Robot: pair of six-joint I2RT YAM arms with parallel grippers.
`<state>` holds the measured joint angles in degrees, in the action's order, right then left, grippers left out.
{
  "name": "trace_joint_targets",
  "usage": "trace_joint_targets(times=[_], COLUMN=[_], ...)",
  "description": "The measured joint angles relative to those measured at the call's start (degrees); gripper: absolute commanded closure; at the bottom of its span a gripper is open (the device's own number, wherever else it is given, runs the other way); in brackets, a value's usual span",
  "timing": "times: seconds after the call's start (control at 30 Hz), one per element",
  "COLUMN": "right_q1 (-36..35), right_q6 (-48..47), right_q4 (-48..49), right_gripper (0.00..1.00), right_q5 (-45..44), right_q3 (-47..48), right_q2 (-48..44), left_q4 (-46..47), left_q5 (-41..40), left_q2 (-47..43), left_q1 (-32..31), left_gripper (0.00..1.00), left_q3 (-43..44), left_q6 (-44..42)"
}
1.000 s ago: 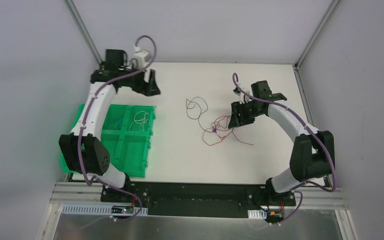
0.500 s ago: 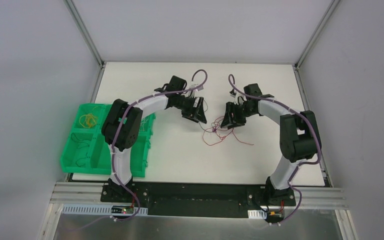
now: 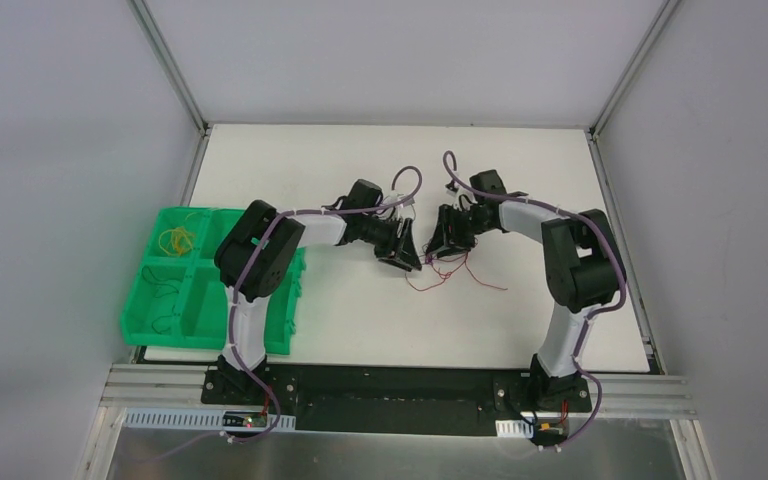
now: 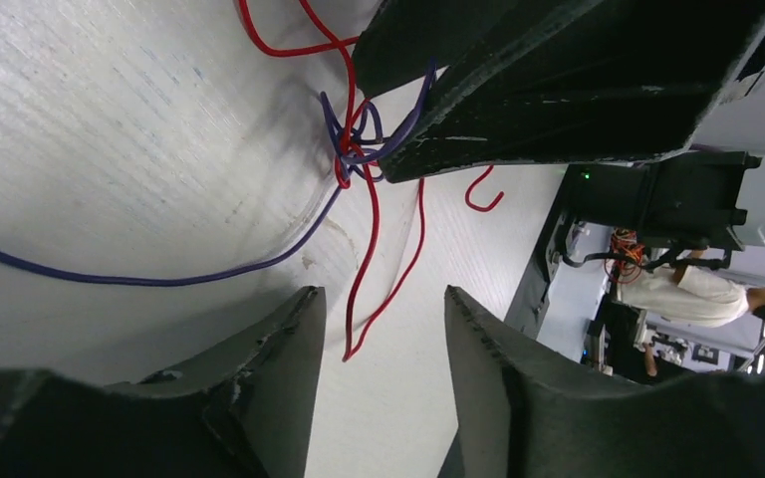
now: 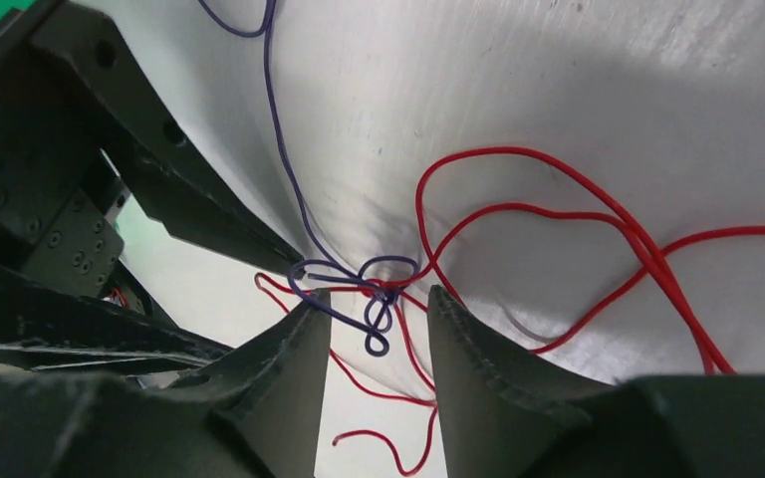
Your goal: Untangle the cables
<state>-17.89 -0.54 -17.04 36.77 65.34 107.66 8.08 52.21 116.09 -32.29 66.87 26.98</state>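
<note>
A thin red cable and a thin purple cable are knotted together on the white table. My right gripper is open, with the knot's purple loops lying right between its fingertips. In the left wrist view the same knot sits against the right gripper's fingers. My left gripper stands open, and a bent loop of the red cable lies in its gap. From above, both grippers face each other over the tangle, left gripper and right gripper.
A green compartment tray sits at the table's left edge with a coiled yellow cable in its back-left cell. The left arm's elbow hangs over the tray's right side. Loose red cable trails toward the near right of the tangle.
The left arm swung from the back-left corner across to the tangle at mid-table. The right gripper shifted left onto the knot. Both pairs of jaws have narrowed.
</note>
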Motion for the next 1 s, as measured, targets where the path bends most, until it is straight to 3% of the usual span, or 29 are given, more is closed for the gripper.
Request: trace_joint_targets(times=[0.1,0.23,0.37,0.67,0.87,1.0], right_q1=[-0.3,-0.3,0.3,4.9,7.4,9.1], right_q6=[1.4,2.5,3.0,1.0,-3.0,-5.5], right_q4=[1.0,1.6,1.7,0.3,-2.4,-4.6], right_gripper=[0.74,1.0,1.0,1.0,1.0,1.0], right_q5=[-0.1,-0.8,-1.9,-9.0,-11.8,-12.4], right_q3=[0.0,0.0,0.0,0.1,1.9,1.9], right_q2=[1.0,1.4,1.3,-6.6,-8.5,-8.5], left_q4=[2.0,3.4,-1.2,-13.2,-17.2,-21.0], left_q5=[-0.2,-0.2,-0.6,-0.1,2.3,4.6], left_q2=[0.4,0.3,-4.3,-28.8,-32.7,-31.7], left_q1=[-0.3,-0.3,-0.2,1.5,7.0,12.7], left_gripper=[1.0,1.0,1.0,1.0,1.0,1.0], left_q3=[-0.5,-0.5,-0.5,5.4,13.7,26.2], left_q6=[1.9,3.6,1.7,-7.3,-7.0,-5.3])
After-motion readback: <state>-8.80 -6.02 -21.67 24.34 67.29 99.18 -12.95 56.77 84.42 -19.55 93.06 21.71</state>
